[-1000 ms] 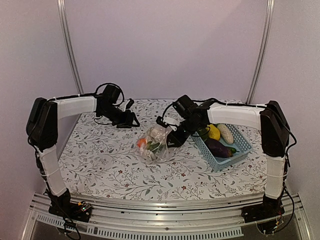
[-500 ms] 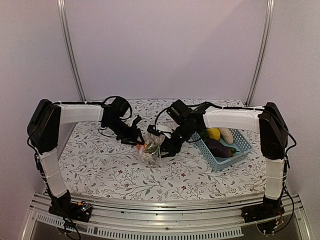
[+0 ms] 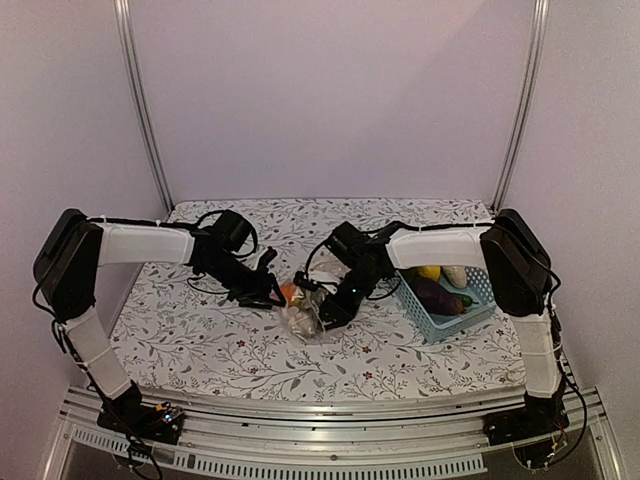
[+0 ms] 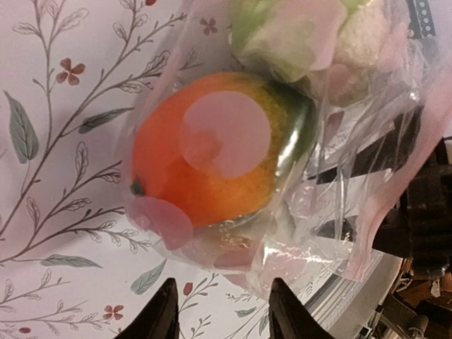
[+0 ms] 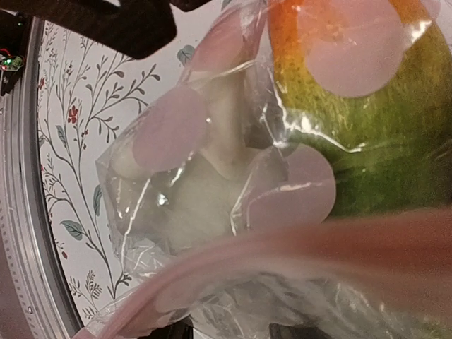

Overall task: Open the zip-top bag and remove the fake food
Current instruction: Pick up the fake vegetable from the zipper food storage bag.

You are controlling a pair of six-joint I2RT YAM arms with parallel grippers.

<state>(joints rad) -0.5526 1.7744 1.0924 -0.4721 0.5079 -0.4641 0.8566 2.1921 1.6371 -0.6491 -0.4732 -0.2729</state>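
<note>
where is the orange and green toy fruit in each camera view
top external: orange fruit just left of centre, small, at the bag's upper left.
left wrist: orange fruit fills the middle, seen through the plastic.
right wrist: orange fruit at the upper right, cut off by the picture's edge.
shared landmark: the clear zip-top bag that encloses it, with a whitish piece next to the fruit.

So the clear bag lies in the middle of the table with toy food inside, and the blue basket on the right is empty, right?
Not empty. The top external view shows the blue basket holding a dark purple eggplant, a yellow piece and a pale piece. The clear bag does lie mid-table with toy food inside.
</note>
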